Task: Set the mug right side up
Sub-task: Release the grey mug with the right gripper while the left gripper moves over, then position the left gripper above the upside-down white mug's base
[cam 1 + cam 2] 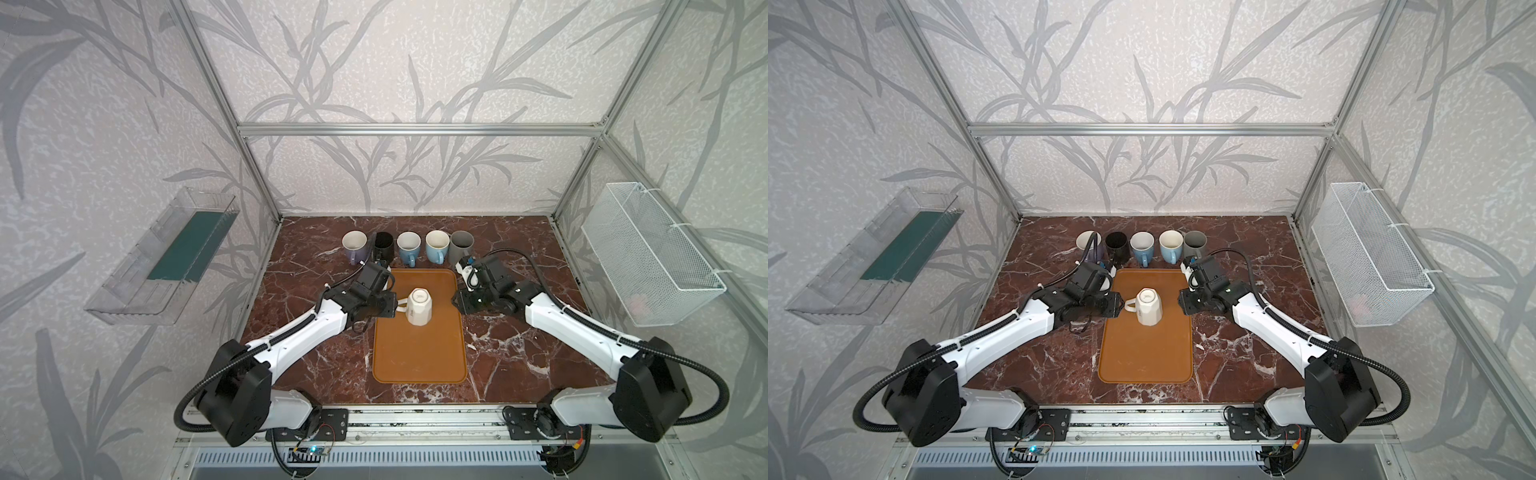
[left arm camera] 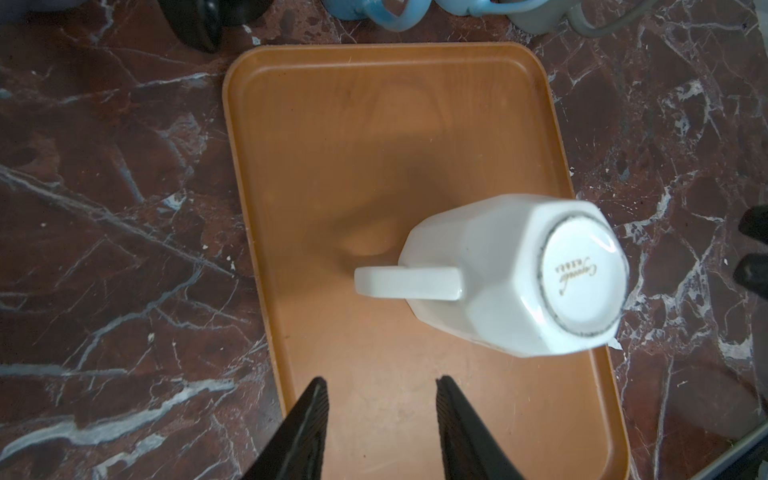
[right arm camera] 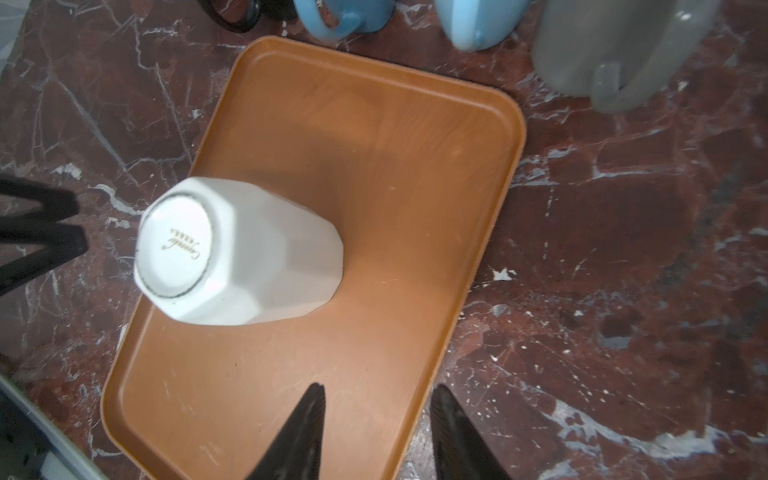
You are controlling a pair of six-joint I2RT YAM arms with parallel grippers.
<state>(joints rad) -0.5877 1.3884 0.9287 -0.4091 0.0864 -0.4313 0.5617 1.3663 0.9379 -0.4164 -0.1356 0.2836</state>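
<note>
On the desk, clock hub = tray centre in both top views, 12 = far wall.

Containers: the orange tray holds one item, the white mug, sitting in the tray's 12 o'clock half. The wire basket is on the side wall out at 3 o'clock, with something pale pink at its bottom; can't tell what. The clear bin is on the side wall out at 9 o'clock, with a green strip showing inside.

Mug is inverted: rim down on the tray, base with gold maker's mark up, long axis vertical. Its handle points to 9 o'clock, straight at the left tool.

Left tool: jaws apart, nothing between them, tips just short of the handle, not touching. Right tool: jaws apart, empty, at 3 o'clock of the mug, straddling the tray's edge, clear of the mug wall.

A row of five mugs stands at 12 o'clock beyond the tray, all mouth-up, handles roughly toward 6 o'clock: lilac, black, blue, light blue, grey.
</note>
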